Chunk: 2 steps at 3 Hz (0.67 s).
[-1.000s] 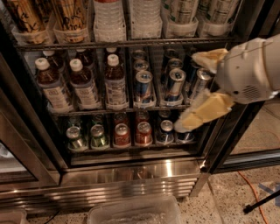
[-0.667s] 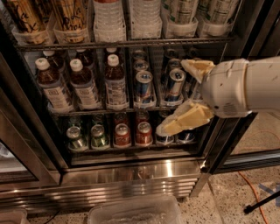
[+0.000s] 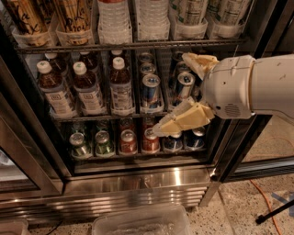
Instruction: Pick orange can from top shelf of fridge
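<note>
Two golden-orange cans with dark scrawled lettering stand in clear trays at the left end of the top shelf (image 3: pixel 138 46): one orange can (image 3: pixel 73 17) and another (image 3: pixel 25 16) to its left. Their tops are cut off by the frame's upper edge. My gripper (image 3: pixel 171 94) hangs in front of the middle rack of the fridge (image 3: pixel 138 186), right of centre, lower than the orange cans and well to their right. Its two pale yellow fingers (image 3: pixel 183 120) are spread wide, open, with nothing held between them.
Clear water bottles (image 3: pixel 115 20) and pale tall cans (image 3: pixel 190 13) fill the rest of the top shelf. Brown white-capped bottles (image 3: pixel 87 87) and blue-and-silver cans (image 3: pixel 150 92) stand on the middle rack, short cans (image 3: pixel 127 142) below. A clear plastic bin (image 3: pixel 142 222) lies on the floor; an orange cable (image 3: pixel 271 202) runs at right.
My arm has shifted slightly left, still in front of the blue-and-silver cans. The fingers stayed spread.
</note>
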### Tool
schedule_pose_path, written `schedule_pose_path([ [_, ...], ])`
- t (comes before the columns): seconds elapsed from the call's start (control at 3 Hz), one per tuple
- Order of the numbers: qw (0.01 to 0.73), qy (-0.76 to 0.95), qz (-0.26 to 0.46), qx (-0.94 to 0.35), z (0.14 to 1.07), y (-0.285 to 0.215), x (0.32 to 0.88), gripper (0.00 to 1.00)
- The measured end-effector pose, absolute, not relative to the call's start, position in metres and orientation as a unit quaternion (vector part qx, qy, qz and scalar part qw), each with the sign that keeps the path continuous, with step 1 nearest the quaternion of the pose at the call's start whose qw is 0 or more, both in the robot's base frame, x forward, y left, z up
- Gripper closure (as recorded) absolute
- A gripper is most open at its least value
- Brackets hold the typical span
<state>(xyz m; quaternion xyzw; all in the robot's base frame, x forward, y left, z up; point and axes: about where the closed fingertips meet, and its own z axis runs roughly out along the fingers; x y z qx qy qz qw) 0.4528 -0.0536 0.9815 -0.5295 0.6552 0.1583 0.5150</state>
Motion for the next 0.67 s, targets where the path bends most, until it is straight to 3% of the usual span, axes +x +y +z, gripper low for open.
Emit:
schedule_pose_path([
  [0.67, 0.575, 0.618, 0.223, -0.488, 0.987, -0.029, 0.452, 0.0],
])
